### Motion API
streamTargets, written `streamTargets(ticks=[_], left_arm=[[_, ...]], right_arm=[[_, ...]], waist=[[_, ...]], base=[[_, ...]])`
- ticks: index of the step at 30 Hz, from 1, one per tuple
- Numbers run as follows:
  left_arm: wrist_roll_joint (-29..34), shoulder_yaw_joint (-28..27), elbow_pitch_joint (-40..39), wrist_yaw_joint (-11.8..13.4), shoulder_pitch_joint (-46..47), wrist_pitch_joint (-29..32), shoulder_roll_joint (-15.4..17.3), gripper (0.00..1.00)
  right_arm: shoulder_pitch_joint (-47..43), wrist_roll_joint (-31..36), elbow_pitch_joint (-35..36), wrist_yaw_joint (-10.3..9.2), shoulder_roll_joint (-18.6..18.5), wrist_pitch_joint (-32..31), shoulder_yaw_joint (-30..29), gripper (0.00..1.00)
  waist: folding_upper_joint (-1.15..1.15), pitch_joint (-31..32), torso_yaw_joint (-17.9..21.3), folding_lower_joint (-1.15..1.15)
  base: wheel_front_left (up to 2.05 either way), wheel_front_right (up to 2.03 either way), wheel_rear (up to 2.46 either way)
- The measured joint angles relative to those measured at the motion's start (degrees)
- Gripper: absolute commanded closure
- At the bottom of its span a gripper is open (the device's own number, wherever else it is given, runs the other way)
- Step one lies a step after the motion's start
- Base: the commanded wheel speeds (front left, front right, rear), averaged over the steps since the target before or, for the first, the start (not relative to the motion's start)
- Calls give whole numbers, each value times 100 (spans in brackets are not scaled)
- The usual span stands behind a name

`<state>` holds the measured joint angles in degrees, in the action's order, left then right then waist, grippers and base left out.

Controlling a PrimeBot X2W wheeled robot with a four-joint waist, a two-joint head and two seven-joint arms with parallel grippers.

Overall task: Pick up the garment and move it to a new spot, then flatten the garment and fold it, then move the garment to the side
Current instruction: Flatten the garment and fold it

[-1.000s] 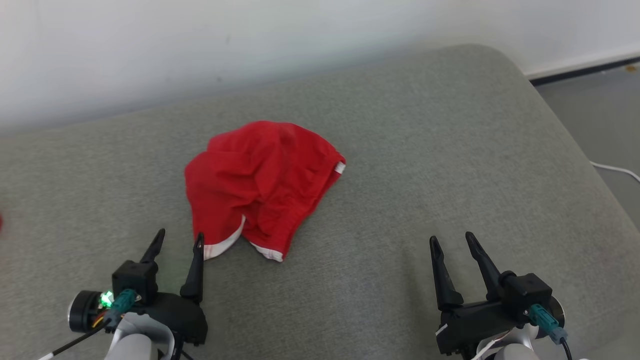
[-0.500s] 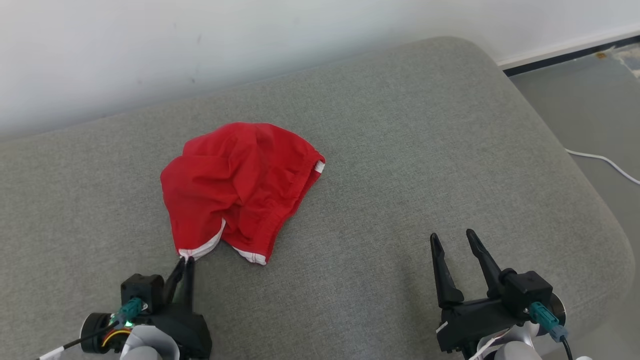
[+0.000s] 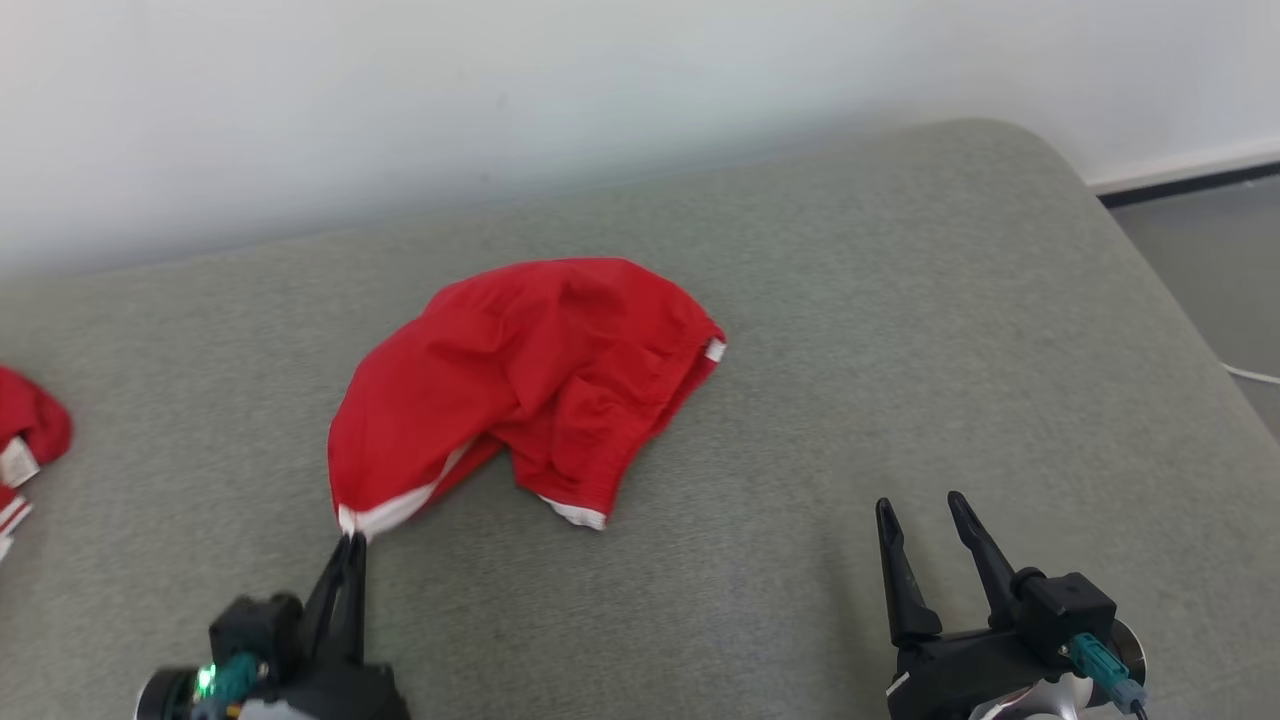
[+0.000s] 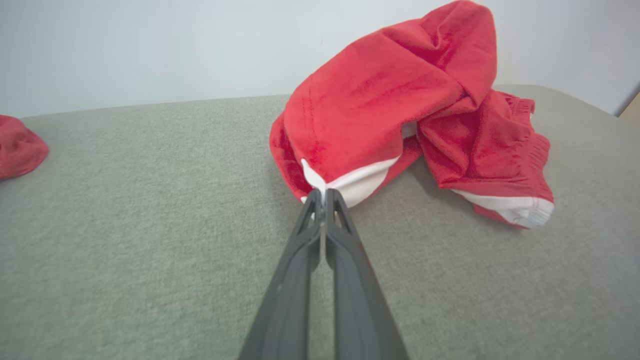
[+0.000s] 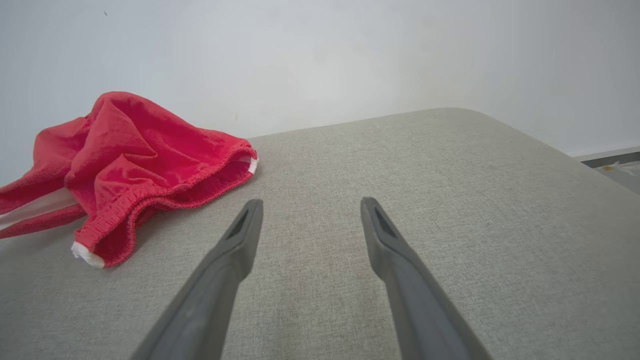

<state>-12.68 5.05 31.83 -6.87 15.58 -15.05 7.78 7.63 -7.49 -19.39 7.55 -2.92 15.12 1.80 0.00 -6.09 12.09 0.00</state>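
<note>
Red garment (image 3: 540, 370) w/ white trim lies bunched on grey cushion (image 3: 900, 300), roughly mid-surface, a bit left of centre in head view. Looks like shorts. Gathered waistband (image 3: 690, 340) is on its right side w/ small white tag (image 3: 714, 350) at the end, and two white-edged leg openings are on the near side. Near-left hem (image 3: 385, 515) is stretched out toward the left gripper (image 3: 350, 540). Near-right hem (image 3: 580, 514) lies on the cushion just right of it.

L arm: left gripper clenched, both fingers pressed together, tips pinching the white corner of the near-left hem. Left wrist view agrees: white fabric caught betw the tips, red cloth humped up behind them. Can't tell if the pinched corner is off the cushion or resting on it.

R arm: right gripper (image 3: 920, 502) released, fingers spread apart over bare cushion at near right, well apart from garment. In right wrist view the garment sits off to the upper left, waistband end toward the fingers, not touching.

Second red cloth (image 3: 30, 440) w/ white bits at far left edge of cushion, partly cut off by frame, well apart from garment. Pale wall (image 3: 500, 100) behind cushion. Grey floor (image 3: 1210, 250) at right past the cushion's rounded corner, w/ a white cable (image 3: 1255, 375) on it.
</note>
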Motion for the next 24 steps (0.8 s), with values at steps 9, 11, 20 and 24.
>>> streamTargets(ticks=[9, 11, 20, 24], left_arm=[[-40, -114, -302, 59, -1082, 0, -44, 100], [-35, -132, -353, 74, -1105, 0, -75, 56], [135, -599, -1578, 244, -1195, 0, -290, 0], [345, -825, -2067, 402, -1335, 1, -363, 0]], right_arm=[[-37, -40, -10, 0, -1, 0, 44, 0], [-42, -40, -29, 0, -1, 0, 46, 0], [-96, 16, -76, 0, -1, 0, 80, 0], [-142, 11, -104, 0, -2, 0, 160, 0]], waist=[[0, 126, -536, 0], [0, 149, -609, 0], [0, 345, -783, 0], [0, 433, -843, 0]], base=[[0, 0, 0], [0, 0, 0], [0, 0, 0], [0, 0, 0]])
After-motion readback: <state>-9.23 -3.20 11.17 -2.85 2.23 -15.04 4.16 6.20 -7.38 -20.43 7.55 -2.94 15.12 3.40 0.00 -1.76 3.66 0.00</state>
